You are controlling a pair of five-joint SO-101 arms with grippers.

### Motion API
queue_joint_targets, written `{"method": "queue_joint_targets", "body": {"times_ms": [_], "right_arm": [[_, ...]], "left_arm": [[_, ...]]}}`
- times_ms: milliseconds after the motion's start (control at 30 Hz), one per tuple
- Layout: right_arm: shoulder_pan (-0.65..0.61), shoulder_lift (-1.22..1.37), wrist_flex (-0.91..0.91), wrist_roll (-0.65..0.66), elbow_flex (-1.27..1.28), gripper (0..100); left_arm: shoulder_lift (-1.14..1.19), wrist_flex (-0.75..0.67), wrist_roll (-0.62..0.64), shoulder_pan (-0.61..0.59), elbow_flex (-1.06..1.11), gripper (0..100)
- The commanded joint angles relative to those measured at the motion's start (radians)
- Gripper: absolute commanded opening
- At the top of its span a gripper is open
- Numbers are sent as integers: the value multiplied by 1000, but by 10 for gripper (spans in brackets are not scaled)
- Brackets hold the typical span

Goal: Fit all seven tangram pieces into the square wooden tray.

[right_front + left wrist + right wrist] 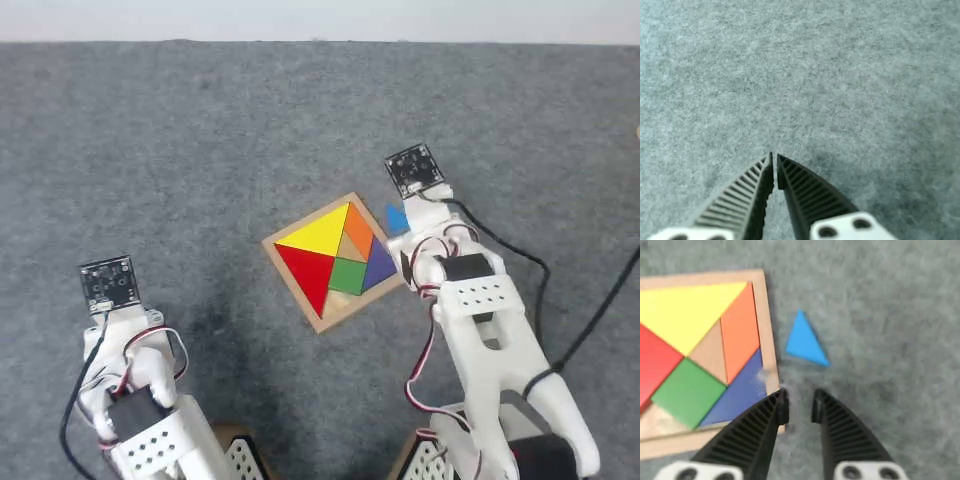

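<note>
The square wooden tray [316, 318] lies mid-table and holds yellow [318, 234], red [305, 268], orange [360, 230], green [348, 275] and purple-blue [380, 264] pieces. A tan triangle [707, 354] sits between yellow, orange and green; I cannot tell whether it is a piece or bare wood. A light blue triangle [805, 341] lies on the carpet just outside the tray's edge [771, 347]. My right gripper [798, 401] is open a little with nothing in it, beside that edge and short of the blue triangle [396, 218]. My left gripper [774, 159] is shut over bare carpet, far from the tray.
Grey carpet [200, 140] covers the whole table. The left arm [130, 390] stands at the near left and the right arm [480, 320] at the near right, with black cables [520, 260] trailing beside the right arm.
</note>
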Motion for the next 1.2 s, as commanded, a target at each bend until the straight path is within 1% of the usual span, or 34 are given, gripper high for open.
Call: {"method": "queue_joint_targets", "body": {"times_ms": [0,167,200,400,500,733,833,933,1167], "right_arm": [[10,27,-62,-2,-94,142],[7,239,-51,0,-255,180],[5,283,-51,17,-282,181],[5,484,-54,233,-373,180],[2,509,-61,287,-373,180],[1,516,-108,302,-374,180],[-41,519,-107,358,-373,183],[-70,536,-85,384,-385,184],[-42,684,39,384,-568,181]], "left_arm": [[-8,5,-12,5,-7,15],[-8,5,-12,5,-7,15],[-8,5,-12,5,-7,15],[-8,5,-12,5,-7,15],[-8,5,-12,5,-7,15],[-6,5,-12,5,-7,15],[-6,5,-12,5,-7,15],[-6,5,-12,5,-7,15],[-6,5,-12,5,-7,15]]}}
